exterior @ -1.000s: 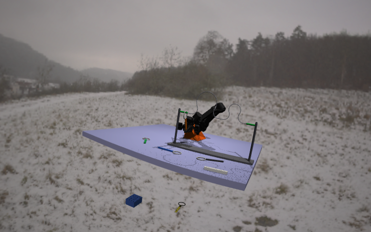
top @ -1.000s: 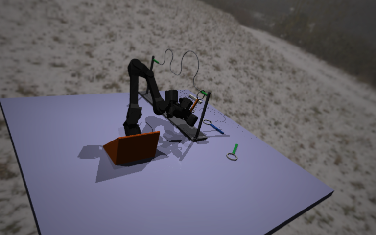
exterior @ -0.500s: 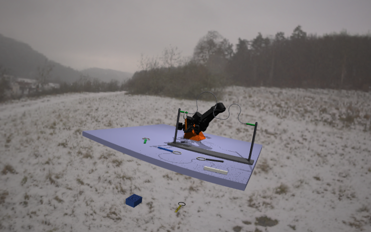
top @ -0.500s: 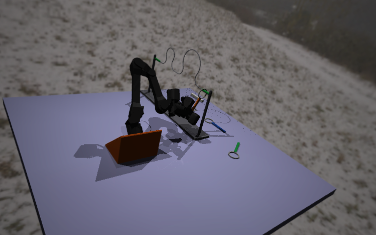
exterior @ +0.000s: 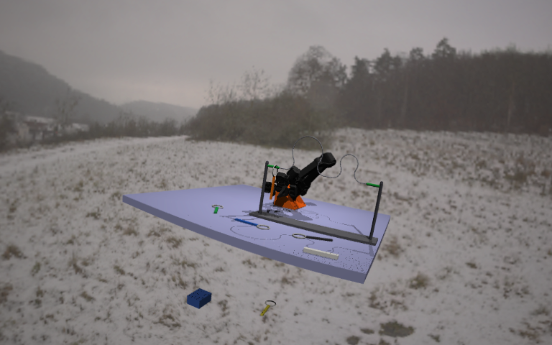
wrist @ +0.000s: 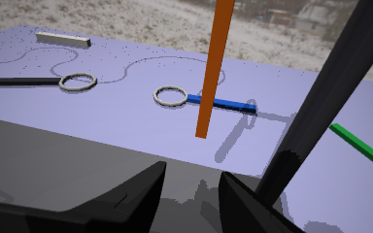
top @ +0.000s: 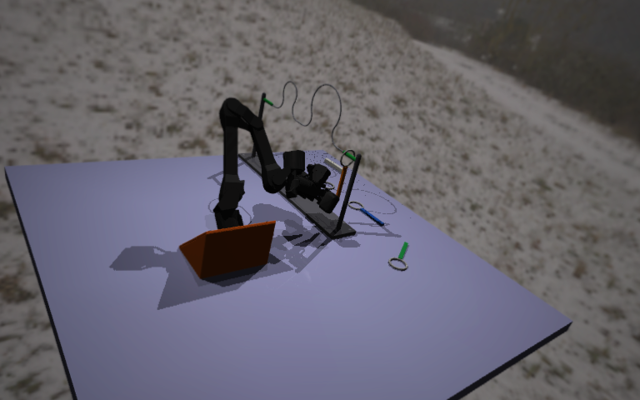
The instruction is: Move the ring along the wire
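Observation:
The ring (top: 340, 160) hangs around the green part (top: 350, 155) (exterior: 270, 165) beside the near post (top: 349, 193) (exterior: 263, 187) (wrist: 321, 87). Its orange handle (top: 341, 181) (exterior: 272, 189) (wrist: 212, 73) points down. My gripper (wrist: 192, 174) is open with nothing between its fingertips. In the wrist view the handle's lower end shows just past the fingertips, apart from them. The grey wire (top: 340, 106) (exterior: 307, 136) winds to the other green part (top: 267, 101) (exterior: 373, 185) at the far post (exterior: 376, 209). The fingertips are hard to make out in the top and exterior views.
The near post stands close to the right finger in the wrist view. The dark base bar (exterior: 313, 228) joins the posts. A blue-handled ring (top: 372, 217) (wrist: 233, 104), a green-handled ring (top: 403, 251), a black-handled ring (exterior: 319, 238) and a white bar (exterior: 320, 253) lie on the table.

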`<action>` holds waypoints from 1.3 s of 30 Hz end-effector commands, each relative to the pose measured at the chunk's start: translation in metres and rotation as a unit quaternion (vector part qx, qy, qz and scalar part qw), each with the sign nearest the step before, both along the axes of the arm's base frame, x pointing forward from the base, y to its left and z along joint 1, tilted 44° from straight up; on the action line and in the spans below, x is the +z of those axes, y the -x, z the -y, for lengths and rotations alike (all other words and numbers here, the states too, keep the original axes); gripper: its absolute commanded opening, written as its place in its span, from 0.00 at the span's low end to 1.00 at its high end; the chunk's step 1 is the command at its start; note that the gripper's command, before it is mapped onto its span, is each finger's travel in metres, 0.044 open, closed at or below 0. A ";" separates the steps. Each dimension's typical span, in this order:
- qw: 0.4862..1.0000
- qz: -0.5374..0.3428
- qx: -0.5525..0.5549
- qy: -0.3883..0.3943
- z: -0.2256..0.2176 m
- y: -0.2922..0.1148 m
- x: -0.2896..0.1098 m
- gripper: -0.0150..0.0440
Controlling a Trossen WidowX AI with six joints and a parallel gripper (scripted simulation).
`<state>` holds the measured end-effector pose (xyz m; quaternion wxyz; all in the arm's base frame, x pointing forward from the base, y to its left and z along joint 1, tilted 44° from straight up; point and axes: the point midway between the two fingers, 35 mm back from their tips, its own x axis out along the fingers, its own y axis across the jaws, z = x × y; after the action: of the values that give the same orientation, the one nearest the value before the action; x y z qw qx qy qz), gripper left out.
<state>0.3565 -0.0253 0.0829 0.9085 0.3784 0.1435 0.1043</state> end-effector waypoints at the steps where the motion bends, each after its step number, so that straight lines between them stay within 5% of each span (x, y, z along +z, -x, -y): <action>1: 1.000 0.001 0.000 0.001 0.005 0.013 0.004 0.53; 9: 1.000 0.000 -0.001 0.000 0.013 0.040 0.007 0.53; 34: 1.000 0.000 -0.002 0.000 0.013 0.041 0.008 0.53; 39: 1.000 0.001 -0.005 -0.001 0.021 0.076 0.012 0.75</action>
<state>0.3030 -0.0421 0.0915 0.9076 0.3809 0.1446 0.1012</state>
